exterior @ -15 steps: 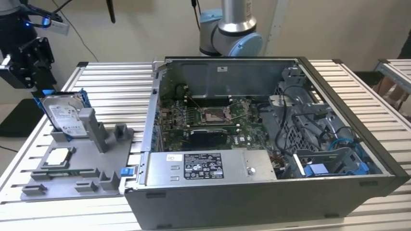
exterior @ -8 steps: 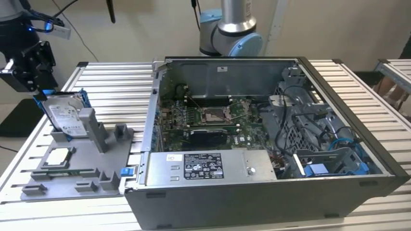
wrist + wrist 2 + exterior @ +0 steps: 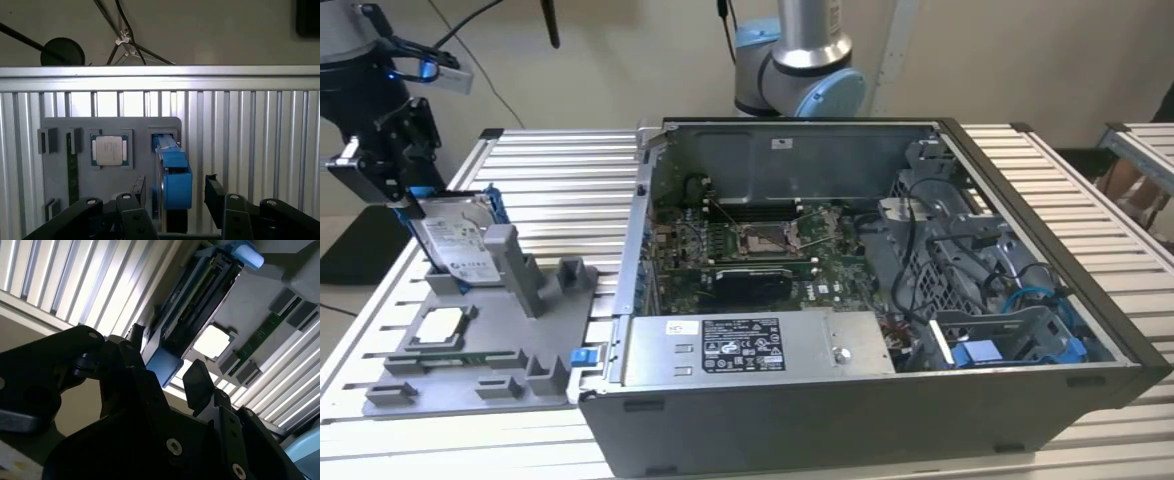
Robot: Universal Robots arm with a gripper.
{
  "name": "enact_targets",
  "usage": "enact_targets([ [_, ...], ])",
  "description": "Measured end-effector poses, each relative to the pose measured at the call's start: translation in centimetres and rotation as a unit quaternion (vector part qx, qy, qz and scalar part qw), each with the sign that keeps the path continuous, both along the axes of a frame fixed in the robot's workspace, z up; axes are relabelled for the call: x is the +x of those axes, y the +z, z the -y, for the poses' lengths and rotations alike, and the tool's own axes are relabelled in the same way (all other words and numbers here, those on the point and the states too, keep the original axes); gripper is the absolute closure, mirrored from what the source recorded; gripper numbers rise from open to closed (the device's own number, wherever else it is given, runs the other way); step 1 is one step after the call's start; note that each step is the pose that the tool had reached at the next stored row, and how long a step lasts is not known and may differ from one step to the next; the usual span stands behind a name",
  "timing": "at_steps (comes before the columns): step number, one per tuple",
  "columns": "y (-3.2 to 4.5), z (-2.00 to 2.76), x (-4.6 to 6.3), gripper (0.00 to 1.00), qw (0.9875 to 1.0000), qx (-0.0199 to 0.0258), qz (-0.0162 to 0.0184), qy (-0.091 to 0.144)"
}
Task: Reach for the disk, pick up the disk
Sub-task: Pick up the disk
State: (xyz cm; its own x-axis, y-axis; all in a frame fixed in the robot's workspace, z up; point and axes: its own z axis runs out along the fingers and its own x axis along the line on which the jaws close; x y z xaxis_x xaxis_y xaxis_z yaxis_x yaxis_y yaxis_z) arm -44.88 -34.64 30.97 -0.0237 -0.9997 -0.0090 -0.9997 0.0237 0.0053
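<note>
My pincer (image 3: 174, 196) stands wide astride the disk (image 3: 176, 177), upright in the grey holder (image 3: 137, 129); I can't read its white label (image 3: 459, 248). A chip (image 3: 109, 150) lies nearby.

The disk (image 3: 458, 243), silver-grey with a white label and a blue bracket, stands on edge at the exterior view's left.

From the exterior view, the arm above my gripper (image 3: 400, 200) runs off the top edge; the disk (image 3: 454, 240) has its lower end sunk out of sight in the grey fixture (image 3: 520, 275), its label too small to read; in the first wrist view the disk shows edge-on, both faces hidden; the fingers (image 3: 215, 192) are cut off at the picture's edge; I cannot tell whether they touch the disk.
</note>
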Motion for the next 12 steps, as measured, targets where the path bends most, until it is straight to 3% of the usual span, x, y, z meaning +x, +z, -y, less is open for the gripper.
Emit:
enact_targets([
  [12, -2.08, 0.0, 0.0, 0.0, 1.0, 0.0015, 0.0, 0.002],
])
